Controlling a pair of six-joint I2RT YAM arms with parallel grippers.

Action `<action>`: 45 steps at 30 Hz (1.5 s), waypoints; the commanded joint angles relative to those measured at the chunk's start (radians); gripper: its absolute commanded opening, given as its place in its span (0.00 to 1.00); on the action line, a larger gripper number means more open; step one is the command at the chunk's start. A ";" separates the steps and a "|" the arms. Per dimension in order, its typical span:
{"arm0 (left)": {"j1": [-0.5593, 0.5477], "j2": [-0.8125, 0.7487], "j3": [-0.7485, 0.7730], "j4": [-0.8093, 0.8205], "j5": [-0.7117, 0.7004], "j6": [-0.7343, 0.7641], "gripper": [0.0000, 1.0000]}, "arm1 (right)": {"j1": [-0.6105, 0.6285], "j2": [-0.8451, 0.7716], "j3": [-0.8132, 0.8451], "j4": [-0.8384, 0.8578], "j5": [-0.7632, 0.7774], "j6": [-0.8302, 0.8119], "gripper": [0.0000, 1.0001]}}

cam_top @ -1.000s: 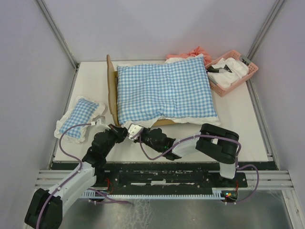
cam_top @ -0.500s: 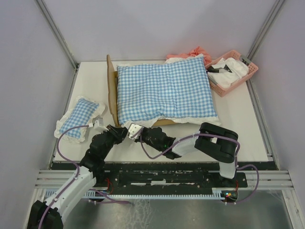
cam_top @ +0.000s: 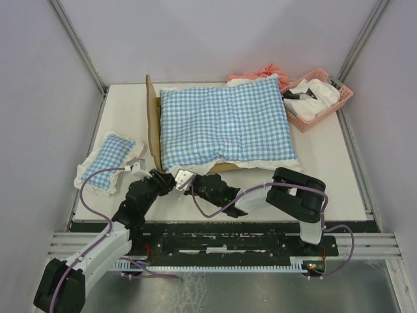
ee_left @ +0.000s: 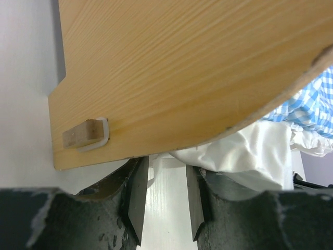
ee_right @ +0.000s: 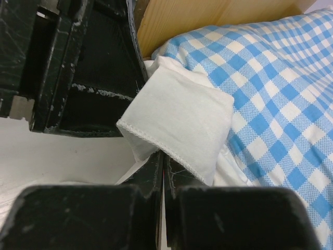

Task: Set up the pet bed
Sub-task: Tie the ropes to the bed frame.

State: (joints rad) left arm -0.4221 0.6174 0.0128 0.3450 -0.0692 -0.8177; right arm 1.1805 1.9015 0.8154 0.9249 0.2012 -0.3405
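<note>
The pet bed (cam_top: 152,124) is a light-wood frame with its headboard on edge at the left, and a blue-and-white checked cushion (cam_top: 225,124) covers it. Both grippers meet at the bed's near-left corner. My left gripper (cam_top: 167,182) is open. In the left wrist view its fingers (ee_left: 136,200) straddle bare table just under the headboard (ee_left: 182,67), beside the white frill (ee_left: 239,156). My right gripper (cam_top: 185,178) is shut on the cushion's white frill (ee_right: 179,120), which folds up out of its tips (ee_right: 165,172). The bed's base is hidden under the cushion.
A small checked pillow (cam_top: 109,160) lies left of the bed. A pink basket (cam_top: 345,94) holding white cloth stands at the back right, with a pink cloth (cam_top: 264,72) behind the cushion. Frame posts and grey walls enclose the table.
My left gripper's jaws have gone from shut to open at the bed's near corner. The right gripper stays shut on the frill, and neither arm has shifted noticeably.
</note>
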 commanded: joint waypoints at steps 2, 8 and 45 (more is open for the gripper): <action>-0.001 0.043 -0.077 0.130 -0.019 0.048 0.43 | -0.002 -0.019 0.041 0.029 -0.017 0.014 0.02; 0.000 0.088 -0.075 0.170 -0.034 0.034 0.41 | -0.002 -0.012 0.042 0.033 -0.017 0.019 0.02; -0.002 -0.287 -0.052 -0.238 -0.014 -0.156 0.03 | -0.033 0.053 0.120 -0.006 -0.103 -0.052 0.02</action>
State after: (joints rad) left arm -0.4248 0.3374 0.0128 0.1341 -0.0956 -0.9226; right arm 1.1629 1.9480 0.8993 0.8955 0.1440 -0.3759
